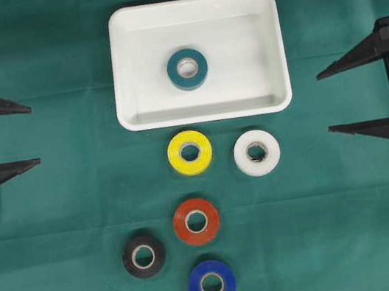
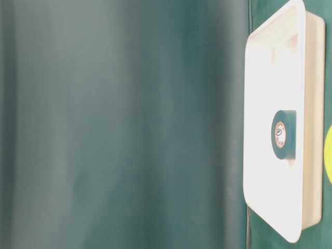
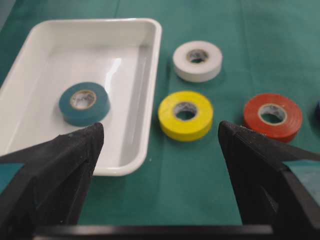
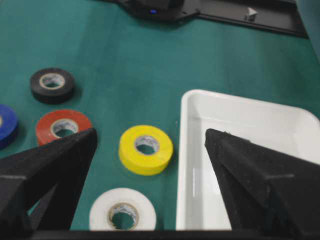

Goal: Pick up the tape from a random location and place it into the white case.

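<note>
Hanging wide open at the left edge of the overhead view, the left pincer has nothing between its two black fingers, and across the bench the right pincer mirrors it, spread just as wide and gripping nothing. Both sit well apart from every roll, fingertips pointing in toward the middle.

Moving out from the left pincer, the white case lies at the top centre of the green cloth, and there's a teal tape roll lying flat inside it, near the middle of the floor, touching no wall. From the left wrist view that teal roll shows just beyond the left fingertip.

Below the case, outside the rim, the yellow tape roll sits near the case's lower edge, with the white tape roll just beside it toward the right arm. Further down, the red tape roll lies under the yellow one, the black tape roll off to its lower left, and the blue tape roll lowest of all. All five lie flat on the cloth, none touching another.
</note>
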Robot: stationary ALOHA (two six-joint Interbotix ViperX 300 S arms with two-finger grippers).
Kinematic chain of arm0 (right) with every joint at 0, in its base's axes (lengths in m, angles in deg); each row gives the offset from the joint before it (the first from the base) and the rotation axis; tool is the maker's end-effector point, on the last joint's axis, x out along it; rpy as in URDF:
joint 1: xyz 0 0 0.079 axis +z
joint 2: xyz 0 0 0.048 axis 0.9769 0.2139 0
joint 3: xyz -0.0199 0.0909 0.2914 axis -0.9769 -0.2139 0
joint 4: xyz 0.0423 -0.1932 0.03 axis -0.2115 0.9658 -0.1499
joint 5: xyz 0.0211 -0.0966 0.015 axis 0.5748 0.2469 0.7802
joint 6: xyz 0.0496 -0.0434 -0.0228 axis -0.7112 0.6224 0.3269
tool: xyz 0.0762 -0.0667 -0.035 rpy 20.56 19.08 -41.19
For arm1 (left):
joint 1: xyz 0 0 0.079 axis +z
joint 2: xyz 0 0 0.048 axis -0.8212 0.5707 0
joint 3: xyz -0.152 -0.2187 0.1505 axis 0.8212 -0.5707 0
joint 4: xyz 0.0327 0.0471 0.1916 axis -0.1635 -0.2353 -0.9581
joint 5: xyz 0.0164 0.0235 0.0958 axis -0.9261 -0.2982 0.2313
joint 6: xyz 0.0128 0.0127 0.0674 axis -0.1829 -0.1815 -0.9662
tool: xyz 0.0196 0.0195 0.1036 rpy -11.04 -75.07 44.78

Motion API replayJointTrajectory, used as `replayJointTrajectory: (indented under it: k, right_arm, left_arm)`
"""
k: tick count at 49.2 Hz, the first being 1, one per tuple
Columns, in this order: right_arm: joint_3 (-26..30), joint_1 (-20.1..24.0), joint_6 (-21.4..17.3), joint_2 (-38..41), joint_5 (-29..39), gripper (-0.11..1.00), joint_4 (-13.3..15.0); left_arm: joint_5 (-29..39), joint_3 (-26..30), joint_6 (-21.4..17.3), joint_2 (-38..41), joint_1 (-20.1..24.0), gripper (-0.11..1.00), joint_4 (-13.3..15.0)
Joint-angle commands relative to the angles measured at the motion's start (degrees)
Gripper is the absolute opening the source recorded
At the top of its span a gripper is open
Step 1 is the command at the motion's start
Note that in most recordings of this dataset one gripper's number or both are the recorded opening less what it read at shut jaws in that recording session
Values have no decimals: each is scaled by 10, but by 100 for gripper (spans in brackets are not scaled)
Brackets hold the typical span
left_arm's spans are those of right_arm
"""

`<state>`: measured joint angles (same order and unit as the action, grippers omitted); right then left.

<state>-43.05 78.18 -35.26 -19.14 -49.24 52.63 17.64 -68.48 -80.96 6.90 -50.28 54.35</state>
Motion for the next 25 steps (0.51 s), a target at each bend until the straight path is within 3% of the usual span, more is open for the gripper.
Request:
replayJointTrajectory:
  k: [1, 13, 25]
  right_arm:
    - [6, 3, -1, 2, -2, 91, -2]
    - [10, 3, 0, 9, -8, 91, -2]
    - [40, 2, 0, 73, -29, 91, -2]
  left_arm:
    - [-4, 7, 1, 5, 2, 92, 1]
    - [-9, 7, 1, 5, 2, 92, 1]
    - [-15, 7, 1, 6, 1, 92, 1]
